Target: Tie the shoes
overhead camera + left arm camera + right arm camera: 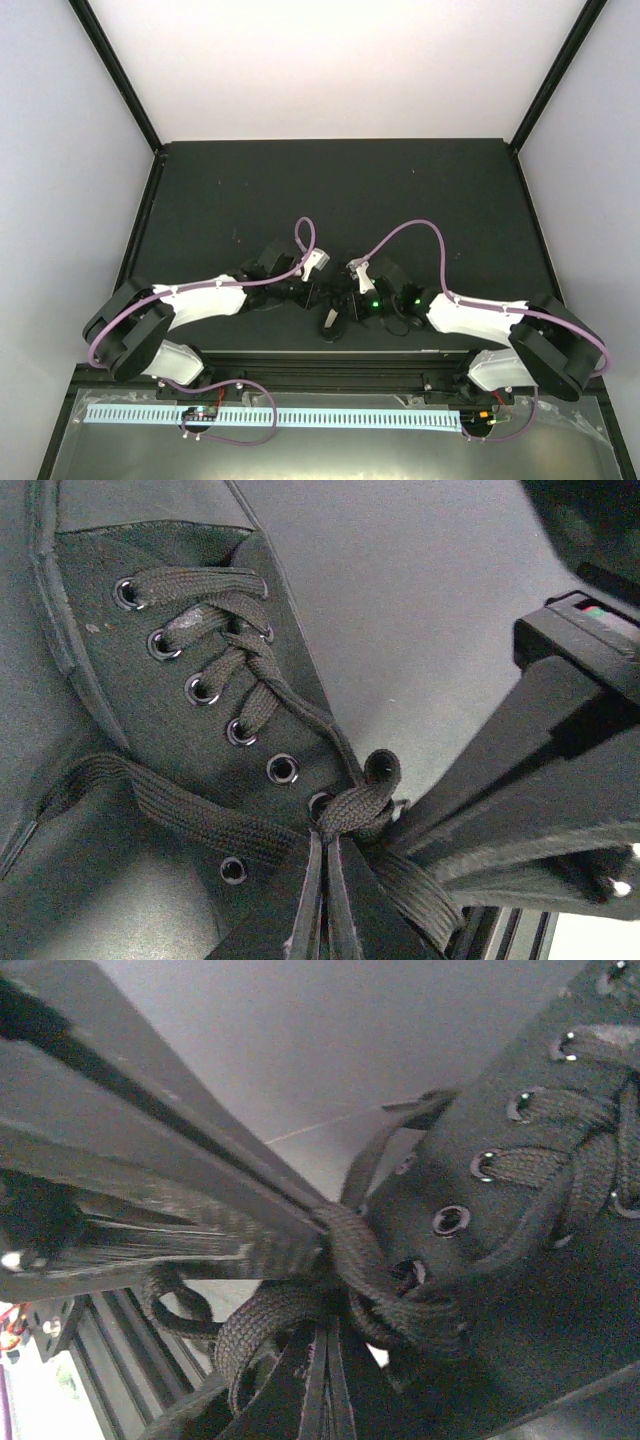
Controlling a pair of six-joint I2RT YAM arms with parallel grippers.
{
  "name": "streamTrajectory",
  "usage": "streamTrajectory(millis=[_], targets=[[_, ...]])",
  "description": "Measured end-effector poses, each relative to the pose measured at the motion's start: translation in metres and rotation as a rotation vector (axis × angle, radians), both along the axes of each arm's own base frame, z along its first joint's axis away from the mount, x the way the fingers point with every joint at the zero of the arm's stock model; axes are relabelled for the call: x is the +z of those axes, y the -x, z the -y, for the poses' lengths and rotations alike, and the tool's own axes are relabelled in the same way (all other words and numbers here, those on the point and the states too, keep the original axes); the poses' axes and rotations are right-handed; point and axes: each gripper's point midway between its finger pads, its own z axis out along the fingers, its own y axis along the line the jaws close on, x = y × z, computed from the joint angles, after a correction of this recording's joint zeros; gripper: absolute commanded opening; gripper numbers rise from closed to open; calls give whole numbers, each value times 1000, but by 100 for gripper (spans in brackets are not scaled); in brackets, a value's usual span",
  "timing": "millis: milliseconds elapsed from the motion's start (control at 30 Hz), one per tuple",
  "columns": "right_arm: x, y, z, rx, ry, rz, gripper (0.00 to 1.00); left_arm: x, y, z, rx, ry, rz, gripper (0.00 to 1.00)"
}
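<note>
The small black shoe (170, 710) fills the left wrist view, its crossed laces (215, 630) running through metal eyelets. It also shows in the right wrist view (540, 1210), and in the top view (334, 322) it lies between the two grippers, mostly hidden. My left gripper (328, 848) is shut on a loop of lace (362, 802) at the shoe's top eyelets. My right gripper (326, 1340) is shut on another lace loop (262, 1322) at the same knot. The two grippers nearly touch over the shoe; in the top view the left (306, 290) is beside the right (362, 300).
The dark table mat (330, 200) stretches behind the shoe. A black rail (330, 360) runs along the near edge just in front of the grippers. Purple cables (410, 232) arch above both wrists. White walls enclose the table on three sides.
</note>
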Motion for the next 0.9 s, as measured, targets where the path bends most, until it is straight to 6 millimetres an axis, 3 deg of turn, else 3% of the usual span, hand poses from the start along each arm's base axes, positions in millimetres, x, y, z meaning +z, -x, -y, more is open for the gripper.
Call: streamTrajectory(millis=[200,533,733,900], targets=[[-11,-2,3,-26,32,-21,2,4,3,-2,-5,29,26,2],[-13,-7,1,-52,42,-30,1,9,13,-1,-41,82,41,2],[-14,-7,2,-62,44,-38,2,5,19,-3,-59,82,32,16],[-14,-8,2,-65,43,-40,2,7,11,-9,-25,78,33,34]])
